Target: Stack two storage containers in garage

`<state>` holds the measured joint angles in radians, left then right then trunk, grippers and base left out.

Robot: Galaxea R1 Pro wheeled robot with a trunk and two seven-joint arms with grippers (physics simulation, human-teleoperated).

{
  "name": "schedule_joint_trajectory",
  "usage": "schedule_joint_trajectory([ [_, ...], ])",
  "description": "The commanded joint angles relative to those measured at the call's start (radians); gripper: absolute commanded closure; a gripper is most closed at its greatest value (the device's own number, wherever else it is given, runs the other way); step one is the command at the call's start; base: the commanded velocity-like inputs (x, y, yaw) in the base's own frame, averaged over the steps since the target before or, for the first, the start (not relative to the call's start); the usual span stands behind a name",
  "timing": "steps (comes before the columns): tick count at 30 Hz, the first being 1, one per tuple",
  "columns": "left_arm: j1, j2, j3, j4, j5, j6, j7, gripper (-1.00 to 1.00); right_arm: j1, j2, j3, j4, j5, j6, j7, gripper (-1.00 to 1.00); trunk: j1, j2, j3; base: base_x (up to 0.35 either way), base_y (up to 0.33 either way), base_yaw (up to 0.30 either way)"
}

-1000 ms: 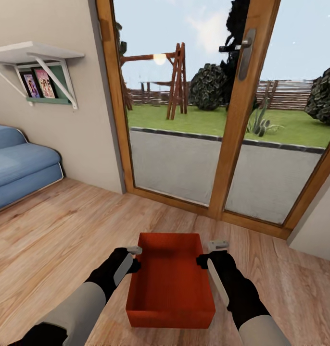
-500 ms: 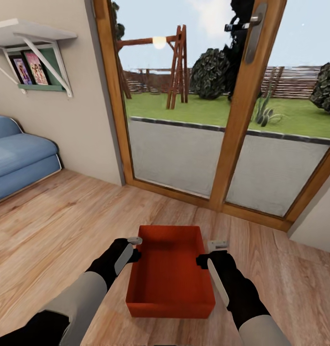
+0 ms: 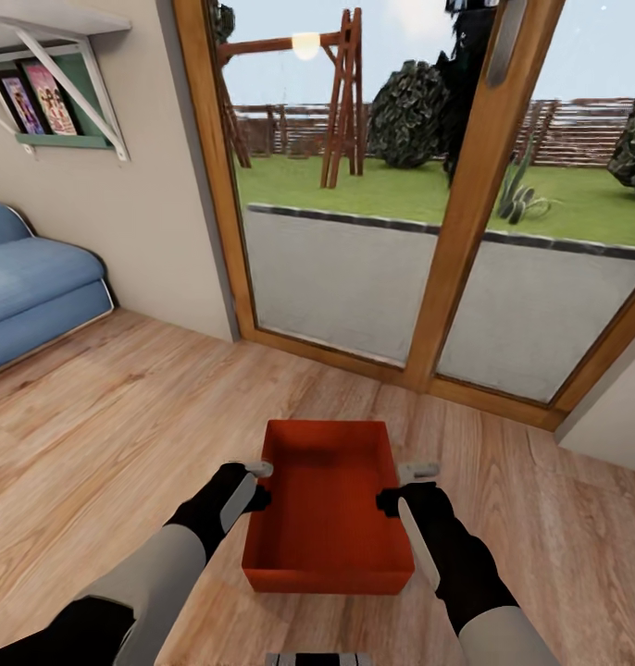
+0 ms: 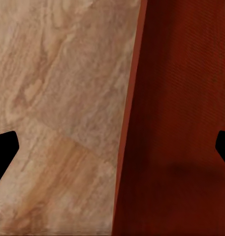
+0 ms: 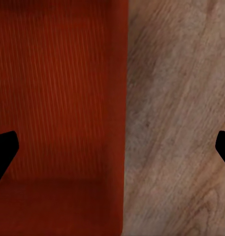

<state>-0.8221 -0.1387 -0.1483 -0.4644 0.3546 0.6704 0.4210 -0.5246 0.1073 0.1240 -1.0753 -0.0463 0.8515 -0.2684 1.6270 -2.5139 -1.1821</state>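
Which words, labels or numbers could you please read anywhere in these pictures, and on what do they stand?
No text reads anywhere.
Two framed pictures on the green wall shelf: colourful covers, any lettering too blurred to read.
Orange-red rectangular storage container: plain walls, no label.

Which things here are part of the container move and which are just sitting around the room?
Part of the job:
- orange-red storage container, empty
- left pincer at its left wall
- right pincer at its right wall

Just sitting around:
- blue sofa
- wall shelf with pictures
- wood-framed glass doors
- wood plank floor
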Motion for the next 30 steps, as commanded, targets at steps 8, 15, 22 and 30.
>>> schedule_joint_trajectory([
  [8,0.000,-0.001,0.000,0.017,-0.002,0.000,-0.001,-1.00,0.000,0.000,0.000,-0.003,0.001,0.000,-0.001,-1.00,0.004,-0.002,-0.031,0.000,0.000,0.000],
  [15,0.000,0.002,0.000,0.013,-0.003,-0.003,0.001,-1.00,0.000,0.000,0.000,-0.006,0.002,0.000,-0.002,-1.00,0.004,-0.002,-0.031,0.000,0.000,0.000],
  [22,0.000,0.004,-0.002,0.014,-0.006,-0.004,0.003,-1.00,0.000,0.000,0.000,-0.006,0.002,0.000,-0.002,-1.00,0.004,-0.002,-0.031,0.075,0.000,0.000],
  [30,0.000,0.007,-0.002,0.013,-0.006,-0.006,0.003,-1.00,0.000,0.000,0.000,-0.006,0.002,0.001,-0.002,-1.00,0.004,-0.002,-0.031,0.195,0.000,0.000],
])
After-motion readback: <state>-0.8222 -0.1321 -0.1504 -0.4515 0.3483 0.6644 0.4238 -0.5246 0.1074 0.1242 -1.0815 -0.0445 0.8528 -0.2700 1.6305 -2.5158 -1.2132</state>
